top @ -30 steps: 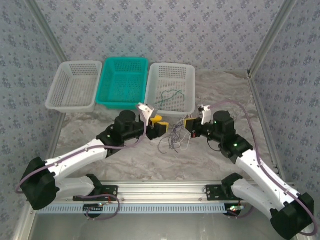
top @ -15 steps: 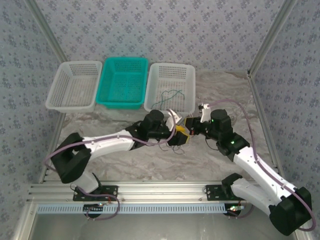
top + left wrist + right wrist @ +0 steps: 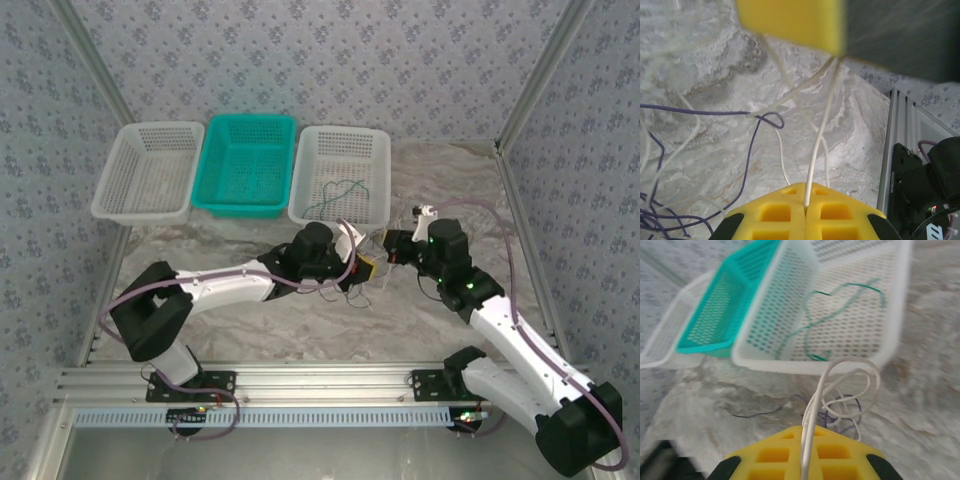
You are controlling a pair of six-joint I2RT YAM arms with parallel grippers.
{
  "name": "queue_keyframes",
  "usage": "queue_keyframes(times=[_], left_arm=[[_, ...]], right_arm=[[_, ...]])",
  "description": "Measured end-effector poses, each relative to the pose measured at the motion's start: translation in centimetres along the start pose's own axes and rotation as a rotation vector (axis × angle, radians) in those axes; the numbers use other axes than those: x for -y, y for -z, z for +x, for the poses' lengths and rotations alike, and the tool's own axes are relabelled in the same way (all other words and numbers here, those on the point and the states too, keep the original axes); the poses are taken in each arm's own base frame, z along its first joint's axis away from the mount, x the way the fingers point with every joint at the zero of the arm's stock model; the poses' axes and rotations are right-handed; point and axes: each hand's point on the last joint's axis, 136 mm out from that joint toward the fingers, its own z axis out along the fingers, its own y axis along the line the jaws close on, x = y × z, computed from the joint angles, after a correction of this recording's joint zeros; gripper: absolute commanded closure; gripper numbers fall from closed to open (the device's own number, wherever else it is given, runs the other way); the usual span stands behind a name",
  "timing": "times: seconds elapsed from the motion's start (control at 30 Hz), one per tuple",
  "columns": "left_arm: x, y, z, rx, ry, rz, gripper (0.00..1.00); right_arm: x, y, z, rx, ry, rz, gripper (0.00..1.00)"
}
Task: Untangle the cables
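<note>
My left gripper (image 3: 366, 266) (image 3: 805, 201) is shut on a pale white cable (image 3: 816, 145) that runs taut up to the other gripper's yellow pad (image 3: 790, 20). Close beside it, my right gripper (image 3: 389, 244) (image 3: 807, 434) is shut on the same pale cable, whose loops (image 3: 852, 382) hang just beyond its jaws. A dark purple cable (image 3: 751, 145) (image 3: 842, 416) lies on the marble table, tangled with the pale one. A green cable (image 3: 343, 192) (image 3: 840, 302) lies apart in the right white basket (image 3: 372, 140).
Three baskets stand in a row at the back: white left basket (image 3: 120, 175), teal basket (image 3: 220, 130) (image 3: 700, 325), white right basket (image 3: 785, 362). The metal frame rail (image 3: 891, 150) runs by the table's edge. The left arm (image 3: 220, 285) stretches across the table's middle.
The left arm swung right across the table to the tangle and shut on the pale cable. The right gripper drew back to the right, pulling the cable taut.
</note>
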Motion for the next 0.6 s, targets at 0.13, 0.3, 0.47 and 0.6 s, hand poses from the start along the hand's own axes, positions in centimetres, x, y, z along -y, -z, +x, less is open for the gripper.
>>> queue_keyframes(times=[0.13,0.3,0.47,0.6], left_arm=[[0.9,2.0,-2.1,0.073,-0.018,0.0,1.0],[1.3,5.2,-4.7,0.174,-0.027,-0.021,1.0],[2.3,8.1,-7.5,0.269,-0.05,-0.032,1.0],[2.2,8.9,-7.9,0.286,-0.05,-0.064,1.0]], right_arm=[[5.5,-0.3,2.1,-0.016,-0.104,0.163,0.81],[12.2,0.5,5.8,-0.046,-0.262,0.348,0.68],[13.7,1.1,7.2,-0.059,-0.328,0.369,0.5],[9.8,1.3,4.9,0.0,-0.254,0.179,0.38]])
